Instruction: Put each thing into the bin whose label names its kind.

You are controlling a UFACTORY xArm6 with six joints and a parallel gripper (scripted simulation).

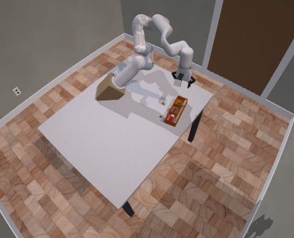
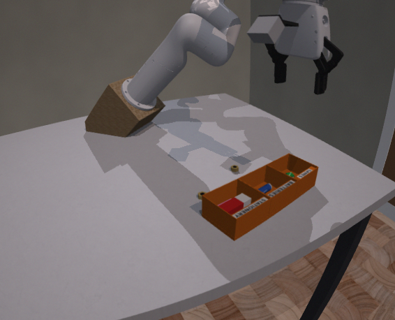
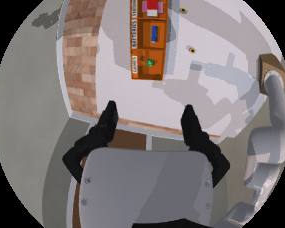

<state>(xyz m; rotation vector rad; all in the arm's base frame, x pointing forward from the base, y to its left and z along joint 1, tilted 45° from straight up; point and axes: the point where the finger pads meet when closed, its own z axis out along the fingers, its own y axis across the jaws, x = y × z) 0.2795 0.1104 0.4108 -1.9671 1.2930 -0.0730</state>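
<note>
An orange row of three labelled bins stands near the table's right edge; it also shows in the overhead view and the wrist view. The near bin holds a red block and a white block. The middle bin holds a blue thing. The far bin holds a small green thing. Two small brass rings lie on the table beside the bins, one farther back and one at the near bin's corner. My gripper is open and empty, high above the table's far edge, well behind the bins.
The arm's brown wooden base block stands at the back of the table. The table's right edge runs close in front of the bins. A wall and a brown door stand beyond the gripper.
</note>
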